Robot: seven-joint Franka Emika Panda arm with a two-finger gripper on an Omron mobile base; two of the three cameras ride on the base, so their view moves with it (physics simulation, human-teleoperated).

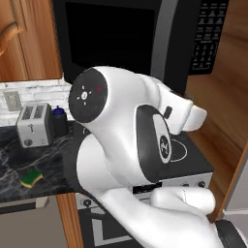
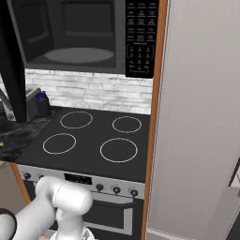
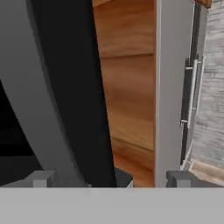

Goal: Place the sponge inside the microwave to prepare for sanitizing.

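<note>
The sponge (image 1: 32, 177), a small block with a green top over yellow, lies on the dark marble counter (image 1: 14, 160) at the left, in front of the toaster. The microwave (image 2: 89, 37) hangs above the stove with its door (image 2: 11, 70) swung open to the left. Inside it the grey turntable (image 2: 79, 55) is bare, and its keypad (image 2: 140, 37) is at the right. My arm bends up in front of the open door (image 1: 106, 38), far above and to the right of the sponge. My gripper (image 3: 113, 179) is open, with the door's grey and black edge (image 3: 65, 100) just beyond its fingertips (image 3: 43, 178).
A silver toaster (image 1: 34, 125) and a dark blue jar (image 1: 59, 121) stand at the back of the counter. A black stove (image 2: 93, 140) with ring burners sits under the microwave. A wooden panel (image 2: 157, 93) and a tall grey fridge (image 2: 201, 117) close off the right side.
</note>
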